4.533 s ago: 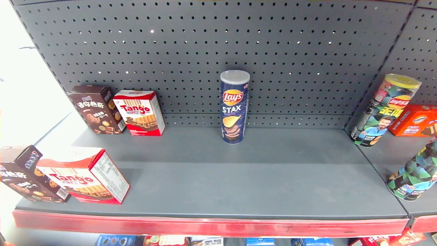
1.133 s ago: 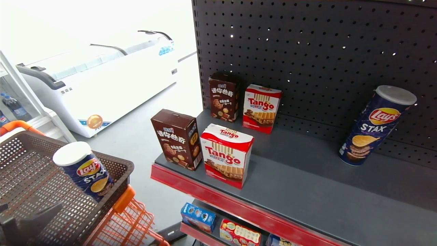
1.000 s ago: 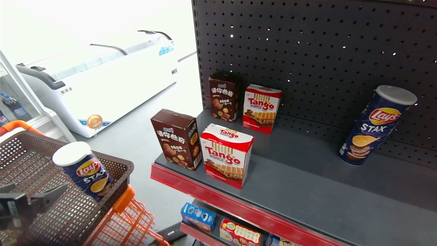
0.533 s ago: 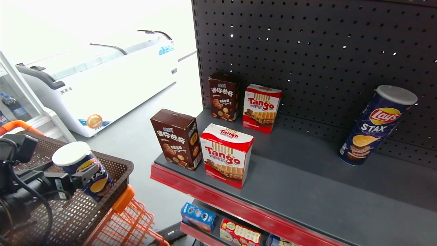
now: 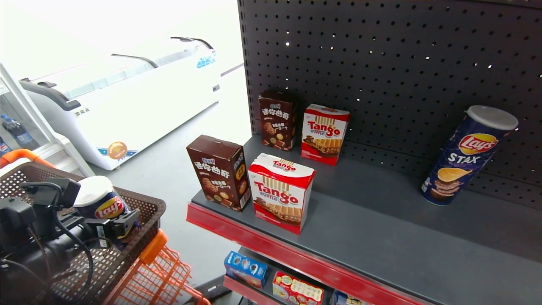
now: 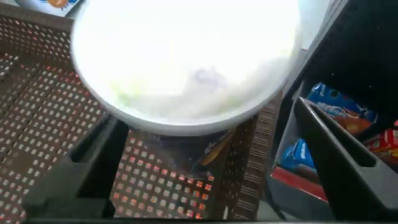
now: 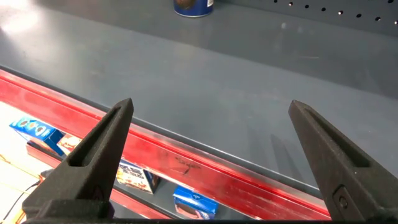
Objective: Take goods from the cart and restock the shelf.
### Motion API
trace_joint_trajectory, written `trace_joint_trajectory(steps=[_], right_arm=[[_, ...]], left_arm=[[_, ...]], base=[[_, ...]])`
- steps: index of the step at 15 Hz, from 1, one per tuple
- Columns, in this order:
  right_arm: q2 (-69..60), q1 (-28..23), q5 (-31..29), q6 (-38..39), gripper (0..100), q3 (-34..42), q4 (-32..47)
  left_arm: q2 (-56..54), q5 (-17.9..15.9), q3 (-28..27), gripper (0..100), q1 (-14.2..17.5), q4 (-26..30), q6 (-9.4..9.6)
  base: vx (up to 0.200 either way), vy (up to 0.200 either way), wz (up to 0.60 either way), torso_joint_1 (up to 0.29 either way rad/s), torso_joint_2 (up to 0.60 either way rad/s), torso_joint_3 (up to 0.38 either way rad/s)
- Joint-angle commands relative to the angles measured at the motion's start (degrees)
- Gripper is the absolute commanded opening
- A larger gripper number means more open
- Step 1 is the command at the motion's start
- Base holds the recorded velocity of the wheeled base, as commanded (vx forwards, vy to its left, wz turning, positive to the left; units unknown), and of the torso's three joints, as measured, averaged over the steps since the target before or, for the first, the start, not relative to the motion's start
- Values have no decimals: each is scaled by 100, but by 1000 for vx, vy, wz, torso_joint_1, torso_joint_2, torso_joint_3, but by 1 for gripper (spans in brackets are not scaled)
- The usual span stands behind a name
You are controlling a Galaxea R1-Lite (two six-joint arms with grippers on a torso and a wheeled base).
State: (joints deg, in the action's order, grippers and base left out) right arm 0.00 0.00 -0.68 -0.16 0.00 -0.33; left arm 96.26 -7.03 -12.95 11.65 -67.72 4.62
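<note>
A dark blue chips can (image 5: 106, 204) with a white lid (image 6: 186, 56) stands in the brown cart basket (image 5: 146, 206) at the lower left. My left gripper (image 5: 96, 208) is open around it, one finger (image 6: 93, 165) on each side of the can's body, below the lid. A second, identical can (image 5: 465, 156) stands on the grey shelf (image 5: 381, 237) against the pegboard; its base (image 7: 193, 6) shows in the right wrist view. My right gripper (image 7: 211, 106) hangs open and empty over the shelf's red front edge (image 7: 205, 165).
Two red wafer boxes (image 5: 281, 192) (image 5: 324, 133) and two brown cookie boxes (image 5: 220, 171) (image 5: 277, 118) stand at the shelf's left end. Packets (image 5: 245, 269) lie on the lower shelf. A white chest freezer (image 5: 127, 101) stands beyond the orange cart.
The camera turned from facing the shelf to the cart. Over the last second my left arm came in over the basket and its open fingers moved around the can.
</note>
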Motion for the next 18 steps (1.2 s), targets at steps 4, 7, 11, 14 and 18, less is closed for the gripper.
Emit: trace_joint_trajectory(steps=[4, 7, 11, 14, 18], right_arm=[[0, 0, -2, -2, 100, 0, -2], [0, 0, -2, -2, 100, 0, -2], [0, 0, -2, -2, 100, 0, -2], [0, 0, -2, -2, 100, 0, -2], [0, 0, -2, -2, 100, 0, -2]], left_arm=[[745, 9, -595, 100, 118, -92, 30], [1044, 0, -850, 100, 65, -251, 30], [1334, 0, -1052, 100, -40, -268, 21], [1492, 0, -1210, 100, -111, -356, 21], [1528, 9, -1307, 0, -155, -426, 30]], base=[[0, 0, 0, 0, 0, 0], [0, 0, 0, 0, 0, 0], [0, 0, 0, 0, 0, 0], [0, 0, 0, 0, 0, 0], [0, 0, 0, 0, 0, 0]])
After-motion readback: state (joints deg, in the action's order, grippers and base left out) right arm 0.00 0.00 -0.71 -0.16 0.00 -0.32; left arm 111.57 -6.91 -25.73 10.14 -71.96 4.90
